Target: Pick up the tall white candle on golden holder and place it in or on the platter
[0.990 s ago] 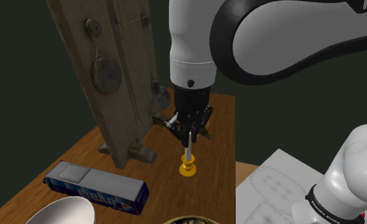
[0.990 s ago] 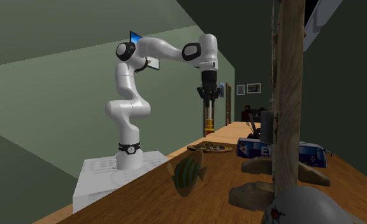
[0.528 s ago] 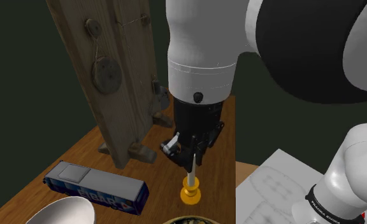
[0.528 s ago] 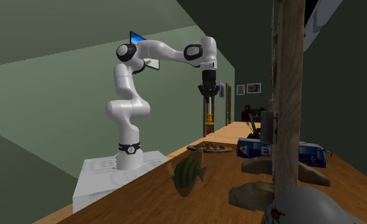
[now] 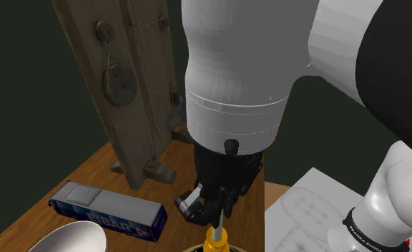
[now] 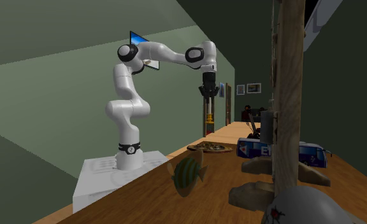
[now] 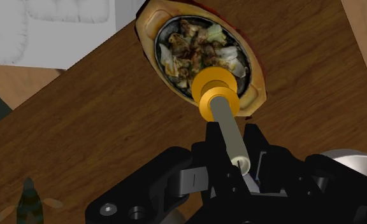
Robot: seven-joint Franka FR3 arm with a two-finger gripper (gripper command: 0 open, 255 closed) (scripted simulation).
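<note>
Gripper (image 5: 214,209) was found closed on the stem of the white candle (image 5: 217,219), its fingers clasping the stem near the upper end. The golden holder (image 5: 215,243) hung below, clear of the wooden table (image 5: 101,168).

One second before inspection the holder had already hung above the table just beside the upright wooden frame (image 5: 129,86). The candle was since carried toward the shoulder view's lower edge, away from the frame and level with the blue toy bus (image 5: 108,211). The second exterior view confirmed the lift: the candle hung well above the platter (image 6: 209,147) (height not measurable).

In the wrist view the holder lay over the platter's side nearer the gripper, overlapping its rim and the food heaped in it. The candle appeared to lean slightly in the grip.

Assessment: pick-up was complete and transport nearly so. Descent onto the platter and release remained.

Risk noted: a narrow base set on uneven food, or on the rim, might topple on release.
</note>
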